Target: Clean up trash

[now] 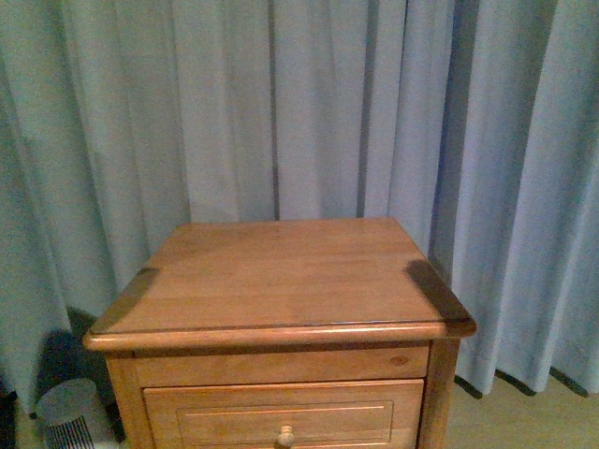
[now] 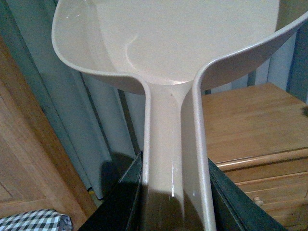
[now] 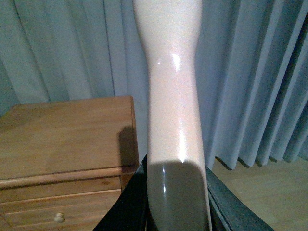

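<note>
Trash: we don't see it in any of our three views, so we can't say where it is.

Left fingers (image 2: 120, 202) are clamped on the handle of the dustpan (image 2: 168, 48), one dark finger on each side of it. The scoop is pale and glossy. The part of its inside we see is bare plastic with glare streaks.

Right fingers (image 3: 130, 202) are clamped on a pale handle (image 3: 171, 96). It runs out of frame, so we can't tell what's on the far end.

The table (image 1: 281, 271) is a wooden nightstand, square in the front view, with its top showing bare wood grain. Neither arm shows in that view. From the left wrist the table sits beyond the dustpan handle, partly hidden by it. From the right wrist it sits to one side of the pale handle.

The drawer (image 1: 281, 412) under the top is closed, with its knob (image 1: 285, 435) at the centre. Its contents are hidden.

Curtains (image 1: 281, 103) in blue-grey hang right behind the table and fill the background in all views.

A grey-white ribbed cylinder (image 1: 70, 416) stands on the floor beside the table's left front leg, against the curtain. We can't tell what it is.

In the left wrist view a black-and-white checked fabric (image 2: 33, 221) shows in the corner, next to a wooden panel (image 2: 24, 159).

The wood floor (image 3: 269, 187) shows beyond the right fingers.
</note>
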Robot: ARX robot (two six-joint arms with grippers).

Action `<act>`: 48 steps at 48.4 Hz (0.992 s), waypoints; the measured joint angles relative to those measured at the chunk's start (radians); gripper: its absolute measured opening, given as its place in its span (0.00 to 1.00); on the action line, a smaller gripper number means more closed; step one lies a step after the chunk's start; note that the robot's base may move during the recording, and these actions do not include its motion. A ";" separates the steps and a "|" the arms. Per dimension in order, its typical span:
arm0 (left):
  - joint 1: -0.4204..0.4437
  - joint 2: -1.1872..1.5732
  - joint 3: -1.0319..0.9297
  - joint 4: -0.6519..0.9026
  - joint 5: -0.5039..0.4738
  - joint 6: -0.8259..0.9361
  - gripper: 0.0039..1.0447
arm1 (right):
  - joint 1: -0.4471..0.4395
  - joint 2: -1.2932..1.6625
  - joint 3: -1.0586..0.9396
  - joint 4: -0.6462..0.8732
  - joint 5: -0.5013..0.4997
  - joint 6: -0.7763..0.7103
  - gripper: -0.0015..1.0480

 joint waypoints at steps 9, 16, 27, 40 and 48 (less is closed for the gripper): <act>0.000 0.000 0.000 0.000 0.002 0.000 0.27 | -0.001 0.000 0.000 0.000 0.001 0.000 0.19; -0.002 0.005 0.000 0.000 0.011 0.000 0.27 | -0.004 -0.003 0.000 0.000 0.006 0.004 0.19; 0.000 0.004 0.000 0.001 -0.005 0.000 0.27 | -0.004 0.002 0.000 0.000 -0.002 0.004 0.19; 0.000 0.004 -0.002 0.000 -0.004 0.000 0.27 | -0.003 0.005 -0.001 0.000 -0.003 0.004 0.19; 0.000 0.004 -0.002 0.000 -0.005 0.000 0.27 | -0.004 0.005 -0.001 -0.001 -0.003 0.003 0.19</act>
